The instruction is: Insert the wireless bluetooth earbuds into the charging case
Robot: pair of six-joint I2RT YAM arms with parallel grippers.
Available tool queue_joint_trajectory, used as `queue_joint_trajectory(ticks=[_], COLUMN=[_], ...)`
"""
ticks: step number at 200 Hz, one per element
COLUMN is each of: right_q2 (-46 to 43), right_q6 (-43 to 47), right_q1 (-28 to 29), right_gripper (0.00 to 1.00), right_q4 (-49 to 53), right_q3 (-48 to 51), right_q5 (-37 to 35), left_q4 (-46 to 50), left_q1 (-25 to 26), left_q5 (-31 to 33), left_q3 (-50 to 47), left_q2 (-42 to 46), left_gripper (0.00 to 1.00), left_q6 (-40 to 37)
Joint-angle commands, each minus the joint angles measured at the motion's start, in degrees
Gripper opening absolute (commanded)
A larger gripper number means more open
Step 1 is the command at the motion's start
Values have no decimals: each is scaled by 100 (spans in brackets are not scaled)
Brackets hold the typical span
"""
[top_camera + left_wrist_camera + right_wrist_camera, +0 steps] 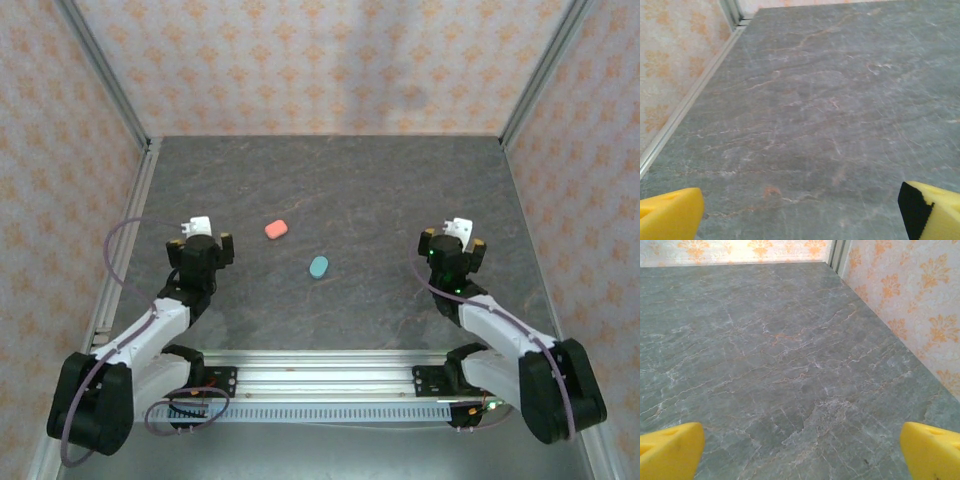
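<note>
Earbuds: too small for me to pick out at this range, and I cannot tell whether any sit inside the cases. I work from the two cases.

1. Left claw point(203, 242): jaws spread wide, nothing held. Its wrist view shows the yellow pads point(670, 215) at the frame corners with bare table point(400, 190) between them.
2. Right claw point(452, 243): same condition, jaws wide and empty.
3. Coral case point(276, 229): lies ahead of the left claw and to its right, near it. The long axis runs roughly across the table, right end slightly farther away.
4. Teal case point(319, 266): lies between the two claws, nearer the table's front edge than the coral case. The axis runs diagonally, near-left to far-right.

Both cases look shut to me, though I cannot confirm it. I judge the left arm nearer to the coral case by a clear margin and to the teal case only slightly. The next reach is therefore rightward from the left claw.
</note>
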State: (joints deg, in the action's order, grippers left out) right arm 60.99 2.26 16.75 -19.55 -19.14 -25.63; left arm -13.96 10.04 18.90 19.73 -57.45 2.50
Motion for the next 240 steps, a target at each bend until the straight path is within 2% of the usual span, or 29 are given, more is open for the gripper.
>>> queue_joint_trajectory(ticks=[1,34,51,97,112,136,161,169,240], right_q2=[375,1063,1225,2562,3031,2665,2740,2732,2739], right_q6=[39,-93,77,13,107,83,265,266,152], right_q1=[-175,-609,-771,-1176,-1174,-1205,-1210,-1210,-1560], right_gripper=[100,99,100,100,100,100,100,100,100], right_q4=[-1447,-2936,-3178,-4721,-5354,-4134,-3810,-3726,-3424], right_q3=[166,548,535,636,652,296,64,33,-137], right_q5=[310,580,713,1152,1225,1468,1876,1899,2756], left_q4=[-1241,-1772,-2203,-3236,-3034,-3322,-3400,-2977,-2854], left_q1=[-309,-520,-657,-722,-732,-732,-731,-732,-803], left_q5=[-39,-212,-558,-1254,-1460,-1646,-1809,-1875,-1679], left_q3=[-247,-453,-559,-321,-47,9,199,359,471], left_q2=[-61,-222,-384,-1558,-1904,-2390,-2810,-2768,-2824], left_gripper=[100,100,100,100,100,100,100,100,100], left_q6=[-3,-311,-268,-294,-381,-459,-569,-570,-378])
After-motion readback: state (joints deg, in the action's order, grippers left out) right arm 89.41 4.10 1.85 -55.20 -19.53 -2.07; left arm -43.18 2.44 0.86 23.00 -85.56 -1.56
